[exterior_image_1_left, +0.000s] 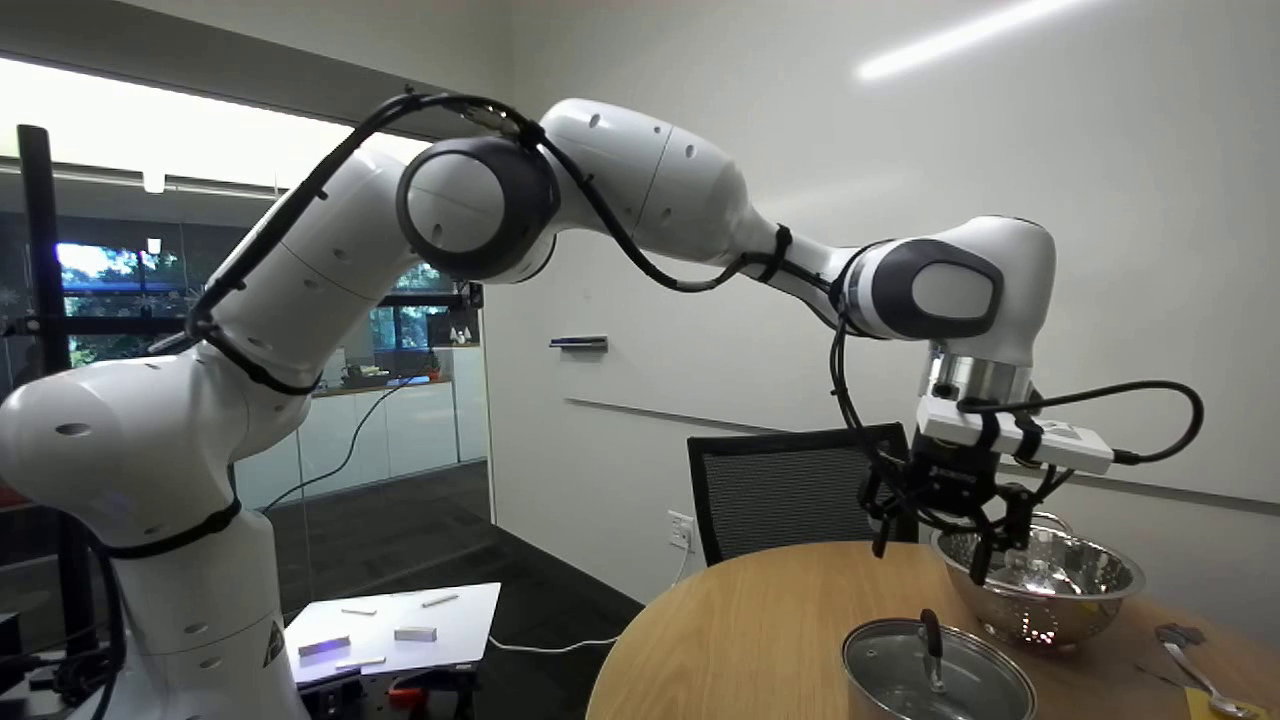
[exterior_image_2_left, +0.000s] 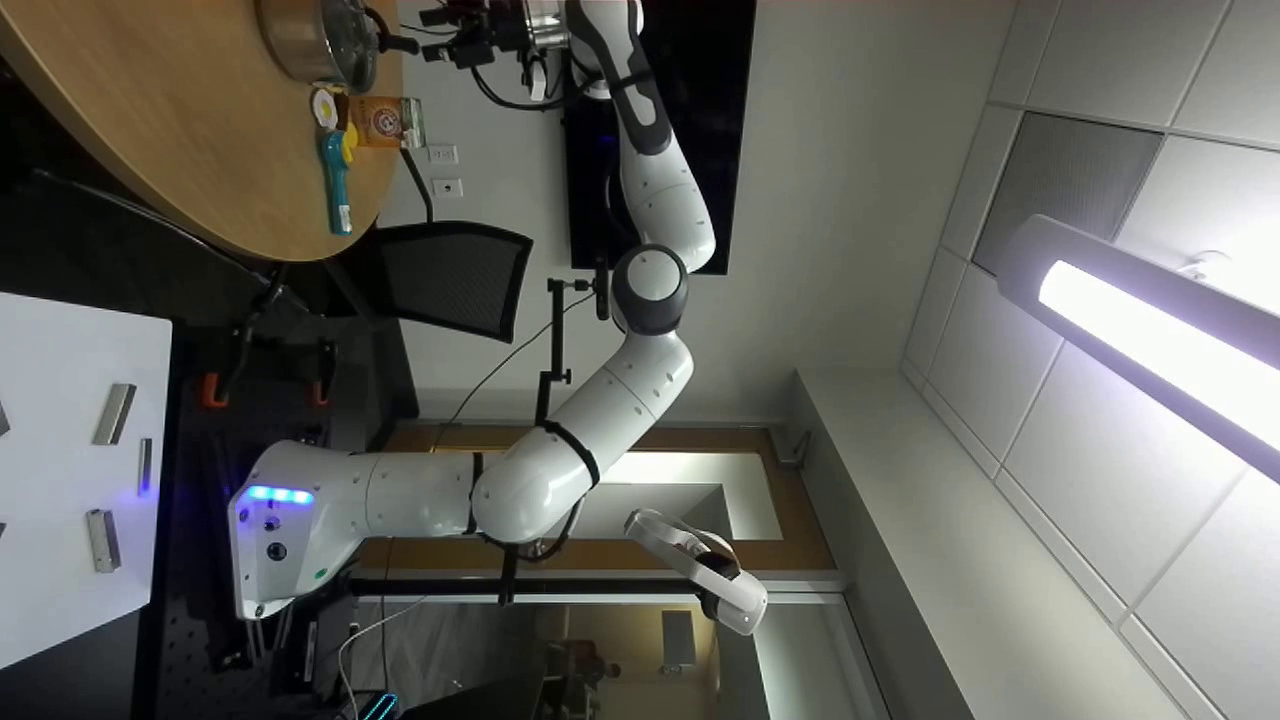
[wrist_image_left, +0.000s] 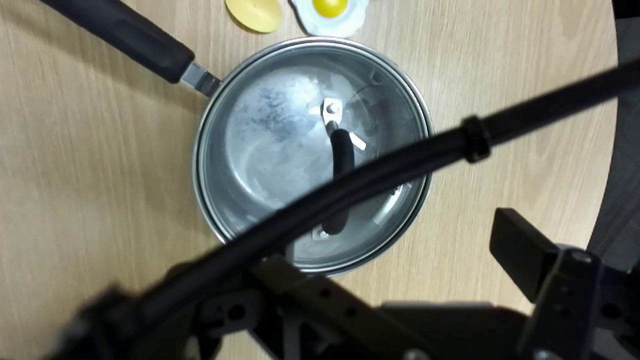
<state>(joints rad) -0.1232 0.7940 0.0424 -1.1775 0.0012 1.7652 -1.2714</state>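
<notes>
My gripper (exterior_image_1_left: 931, 562) points down above the round table, with its black fingers wide apart and nothing between them. A steel pot (exterior_image_2_left: 292, 40) with a glass lid (wrist_image_left: 280, 145) stands below it on the table. In the wrist view the lid's black arched handle (wrist_image_left: 343, 150) lies ahead of the gripper (wrist_image_left: 400, 260), partly covered by a cable. One finger overlaps the pot's near rim there, while the gap between the fingers looks onto bare wood. The pot's long black handle (wrist_image_left: 135, 42) reaches to the upper left. An exterior view has the gripper (exterior_image_2_left: 431, 36) close above the lid.
A steel colander (exterior_image_1_left: 1050, 610) holding something clear and shiny stands behind the pot. A spoon (exterior_image_1_left: 1190, 672) lies farther right. A toy fried egg (wrist_image_left: 331, 12) and a yellow oval piece (wrist_image_left: 256, 11) lie beside the pot. An orange box (exterior_image_2_left: 380, 122) and a teal object (exterior_image_2_left: 337, 180) are nearby.
</notes>
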